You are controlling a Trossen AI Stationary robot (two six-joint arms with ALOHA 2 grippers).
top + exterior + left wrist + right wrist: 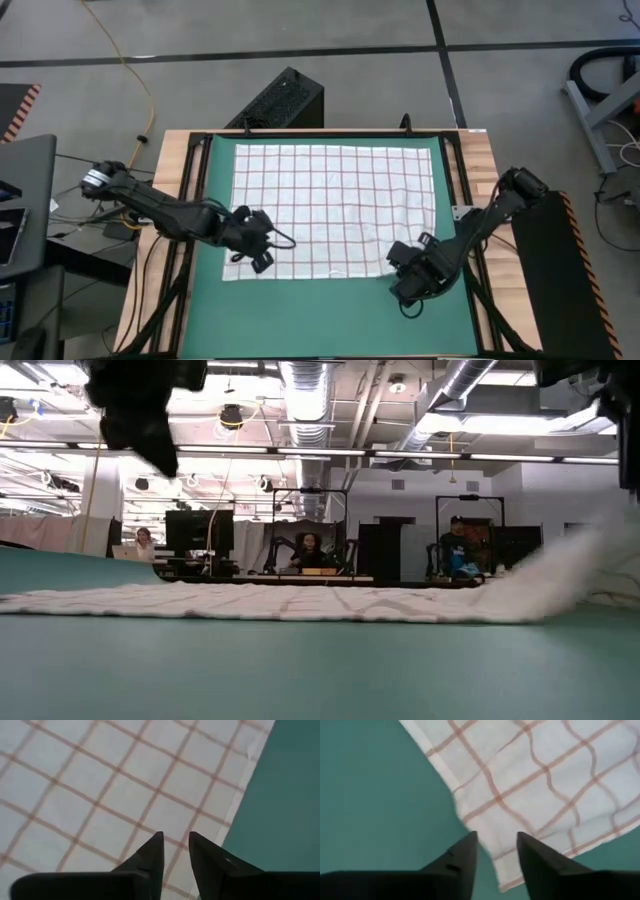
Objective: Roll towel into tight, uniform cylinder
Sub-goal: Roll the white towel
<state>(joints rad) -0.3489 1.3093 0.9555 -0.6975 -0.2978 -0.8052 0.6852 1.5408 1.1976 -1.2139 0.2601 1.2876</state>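
The towel (333, 208) lies flat on the green mat (300, 315) except for its raised near right corner, with the left end effector (256, 250) at its 8 o'clock corner and the right end effector (410, 280) at 4 o'clock, both spread a little, so uneven pulling could make a crooked roll.

Two matte black jointed arms with loose black cables along their links; the left arm (160, 208) has a silver ring at its base, and the tapered black fingers (150, 857) are wedge-shaped.

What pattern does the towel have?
The towel is white with a grid of thin red lines, clearest in the left wrist view.
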